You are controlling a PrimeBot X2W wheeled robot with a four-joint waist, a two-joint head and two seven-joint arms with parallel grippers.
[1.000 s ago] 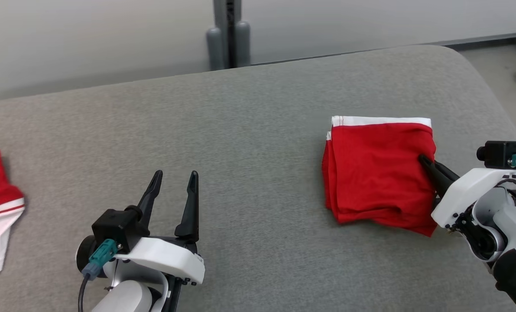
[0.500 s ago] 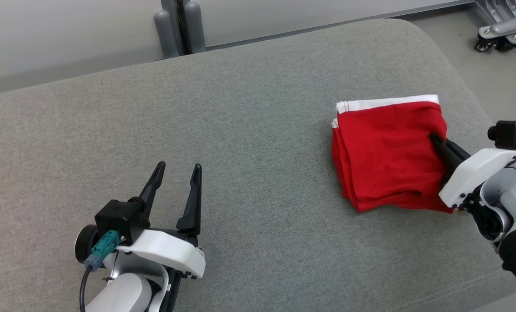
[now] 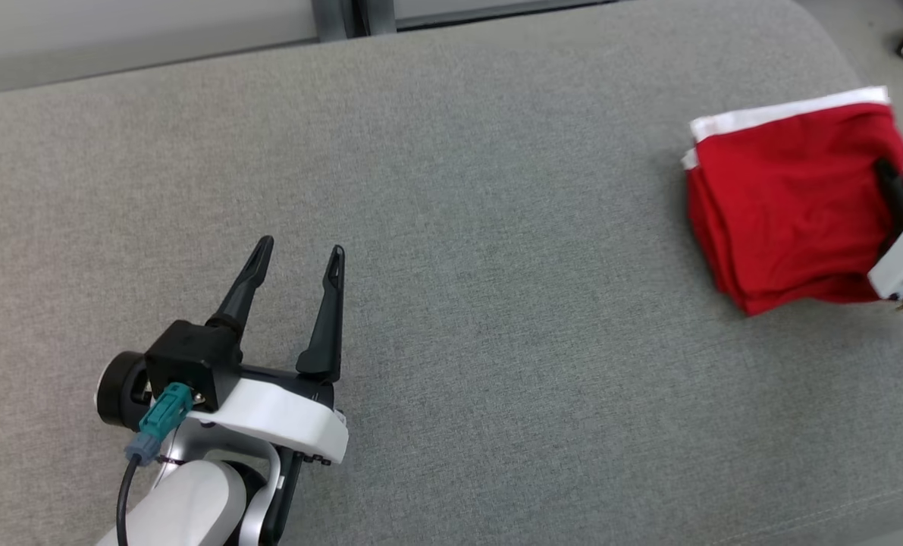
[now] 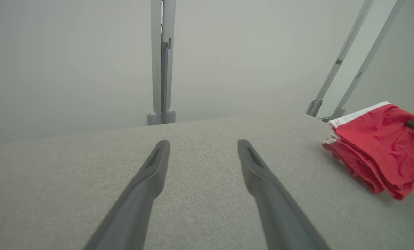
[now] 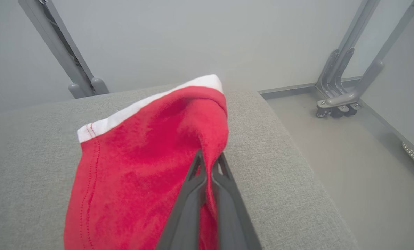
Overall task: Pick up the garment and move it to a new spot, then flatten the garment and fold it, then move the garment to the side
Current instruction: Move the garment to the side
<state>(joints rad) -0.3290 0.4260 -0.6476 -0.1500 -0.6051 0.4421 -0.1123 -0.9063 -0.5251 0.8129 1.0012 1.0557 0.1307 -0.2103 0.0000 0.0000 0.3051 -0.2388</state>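
Probably final side-move: right end effector point(image 5: 210, 157) clamps folded garment point(image 3: 785, 201) at right end of table point(image 3: 451, 227), left end effector point(image 3: 299, 254) wide, empty; next lower, release.

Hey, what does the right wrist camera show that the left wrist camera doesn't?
Right wrist view: up close, the right gripper shut on the red garment at its edge, plus floor and a wheeled frame base beside the grey cushion. Left wrist view: the left gripper open, holding nothing, over bare cushion. Both: the folded red garment with its white band, and the grey cushion.
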